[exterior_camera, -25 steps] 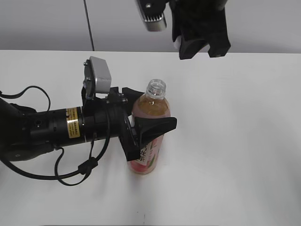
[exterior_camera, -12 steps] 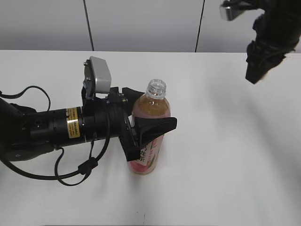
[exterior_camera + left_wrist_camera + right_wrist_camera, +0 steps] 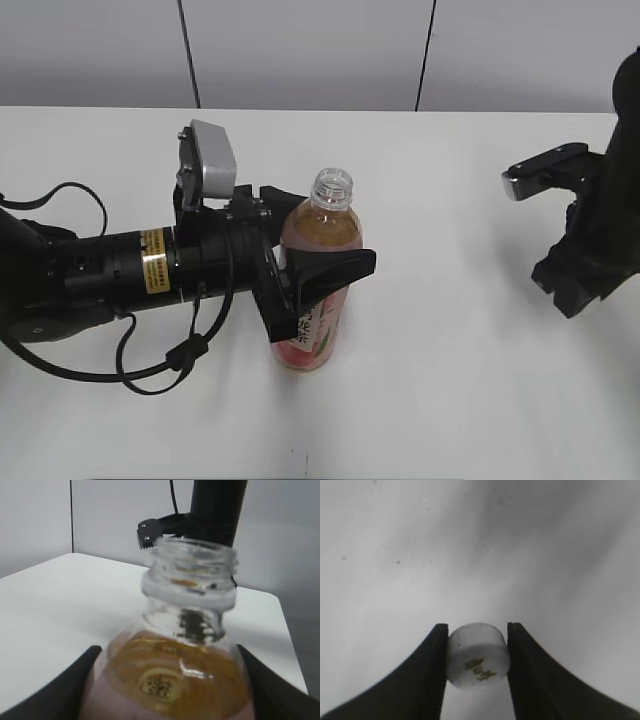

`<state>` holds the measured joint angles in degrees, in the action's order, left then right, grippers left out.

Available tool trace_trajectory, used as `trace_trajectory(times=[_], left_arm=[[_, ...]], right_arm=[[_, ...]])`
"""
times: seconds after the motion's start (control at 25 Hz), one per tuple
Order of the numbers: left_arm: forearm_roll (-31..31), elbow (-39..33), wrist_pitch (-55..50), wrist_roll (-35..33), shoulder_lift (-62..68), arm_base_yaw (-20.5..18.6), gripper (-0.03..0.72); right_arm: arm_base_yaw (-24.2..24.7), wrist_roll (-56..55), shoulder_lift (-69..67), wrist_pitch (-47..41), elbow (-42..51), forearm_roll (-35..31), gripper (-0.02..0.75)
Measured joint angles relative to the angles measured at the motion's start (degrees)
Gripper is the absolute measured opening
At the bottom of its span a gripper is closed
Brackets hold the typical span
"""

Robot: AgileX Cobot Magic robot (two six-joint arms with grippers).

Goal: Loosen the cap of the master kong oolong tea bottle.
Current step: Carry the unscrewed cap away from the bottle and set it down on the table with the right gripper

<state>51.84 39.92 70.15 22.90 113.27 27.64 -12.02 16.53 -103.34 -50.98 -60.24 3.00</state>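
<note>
The master kong oolong tea bottle [image 3: 322, 262] stands upright mid-table, amber tea inside, its neck open with no cap on it. It also fills the left wrist view [image 3: 170, 675]. My left gripper [image 3: 312, 275] is shut on the bottle's body from the left. The white cap [image 3: 478, 655] sits between the fingers of my right gripper [image 3: 477, 652], which is shut on it, over the white table. In the exterior view my right gripper [image 3: 585, 275] is low at the far right edge; the cap is hidden there.
The white table [image 3: 450, 380] runs under both arms. A grey panelled wall [image 3: 300, 50] is behind it. My left arm and its cable [image 3: 90, 275] lie across the table's left side.
My right gripper has moved from above the bottle out to the right and down to just above the table, holding the cap. The left gripper and the bottle have not moved.
</note>
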Motion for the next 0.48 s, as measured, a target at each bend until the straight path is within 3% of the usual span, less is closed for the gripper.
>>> trace_trajectory(times=[0.32,0.48], left_arm=[[0.0,0.0,0.0,0.0,0.0,0.0,0.458],[0.0,0.0,0.0,0.0,0.0,0.0,0.458]], right_arm=[[0.0,-1.9,0.0,9.6,5.0,-3.3,0.297],[0.0,-2.0,-0.5,10.7,5.0,-3.8,0.504]])
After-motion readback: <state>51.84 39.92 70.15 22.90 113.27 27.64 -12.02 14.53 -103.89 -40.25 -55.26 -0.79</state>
